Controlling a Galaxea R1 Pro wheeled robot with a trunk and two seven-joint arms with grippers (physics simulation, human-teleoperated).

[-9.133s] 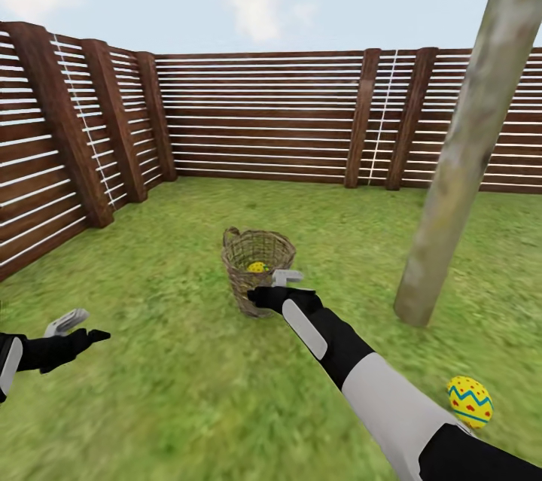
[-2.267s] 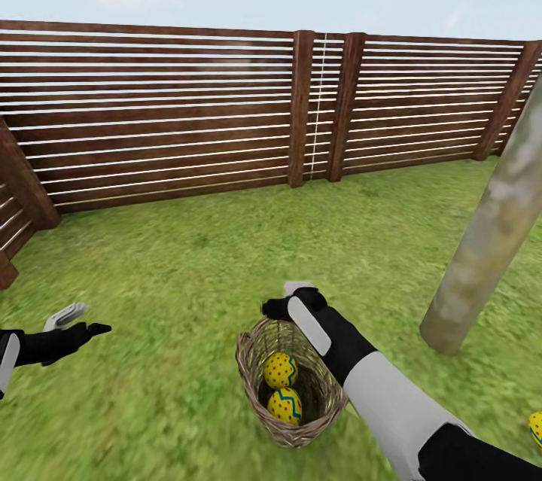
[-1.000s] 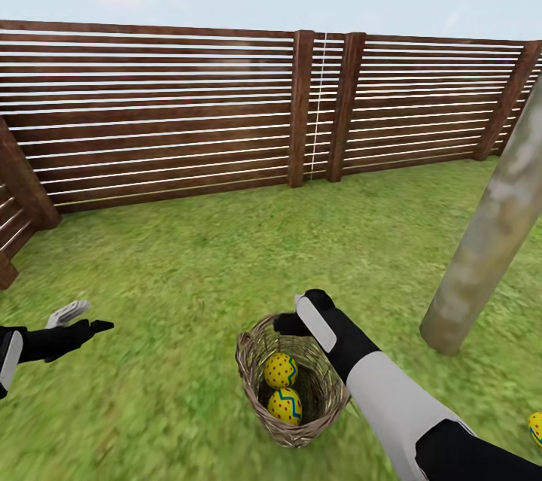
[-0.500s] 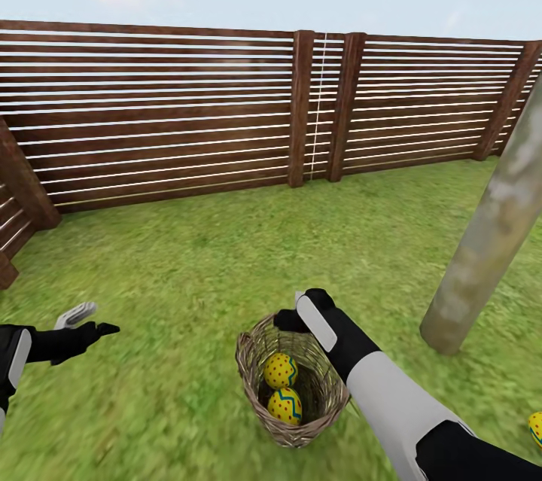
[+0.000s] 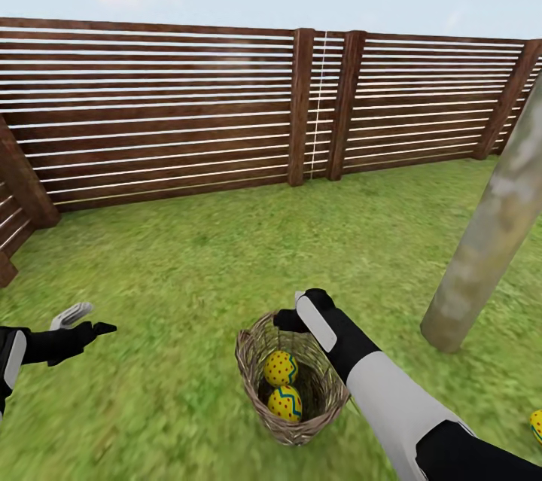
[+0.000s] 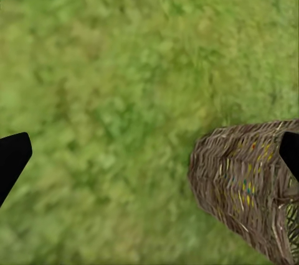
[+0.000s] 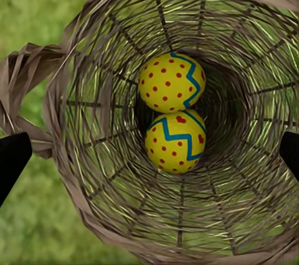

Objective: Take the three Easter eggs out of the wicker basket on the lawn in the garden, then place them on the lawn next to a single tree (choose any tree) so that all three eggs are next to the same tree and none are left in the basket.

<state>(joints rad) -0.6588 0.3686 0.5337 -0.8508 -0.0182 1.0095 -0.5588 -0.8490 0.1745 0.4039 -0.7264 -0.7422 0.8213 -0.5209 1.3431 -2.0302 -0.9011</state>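
Observation:
The wicker basket point(image 5: 263, 391) stands on the lawn point(image 5: 188, 263) in front of me, tipped a little. Two Easter eggs lie in it, one point(image 5: 280, 368) above the other point(image 5: 285, 403). A third egg point(image 5: 536, 427) rests on the grass at the right edge, near the tree point(image 5: 482, 255). My right gripper point(image 5: 290, 321) hangs over the basket's far rim, pointing down. In the right wrist view the open gripper point(image 7: 149, 156) looks into the basket point(image 7: 81, 203) at both eggs point(image 7: 169, 81) point(image 7: 176, 142). My left gripper point(image 5: 81, 319) hovers open over grass to the left; its wrist view shows the basket's side point(image 6: 249, 184).
A dark brown slatted fence point(image 5: 188, 112) closes off the garden behind, with a corner at the left. The pale trunk leans at the right, about an arm's length from the basket. Grass lies on all sides.
Since a second ago the right gripper has stayed over the basket rim. The left gripper has shifted slightly. The eggs and basket have not moved.

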